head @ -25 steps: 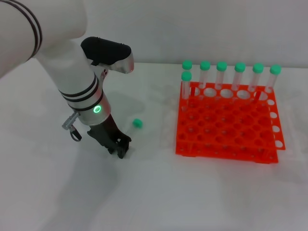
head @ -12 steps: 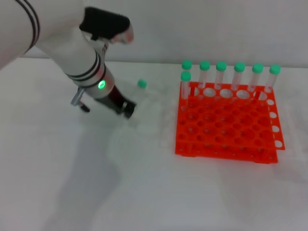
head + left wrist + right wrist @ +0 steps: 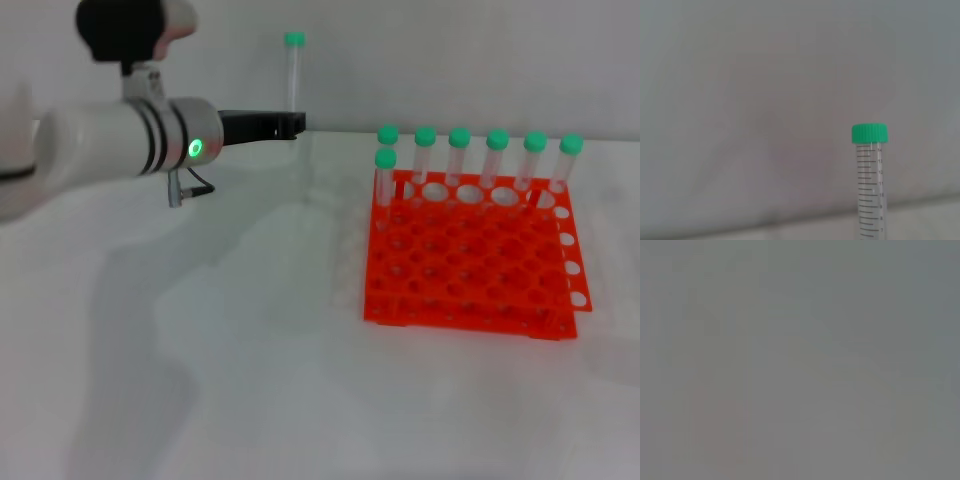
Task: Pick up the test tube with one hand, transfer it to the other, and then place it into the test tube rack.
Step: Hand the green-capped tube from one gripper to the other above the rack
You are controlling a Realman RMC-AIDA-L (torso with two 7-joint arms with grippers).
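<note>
White tabletop (image 3: 250,380), plain pale grey wall (image 3: 450,60) behind, soft even light

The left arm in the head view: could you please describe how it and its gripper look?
The left arm is a thick white cylinder with two thin black rings and a small round green light near the wrist. A black block with a pale rounded edge sits on top, and a short dark cable loops beneath. The left gripper is slim, black and angular. The right arm does not appear.
</note>
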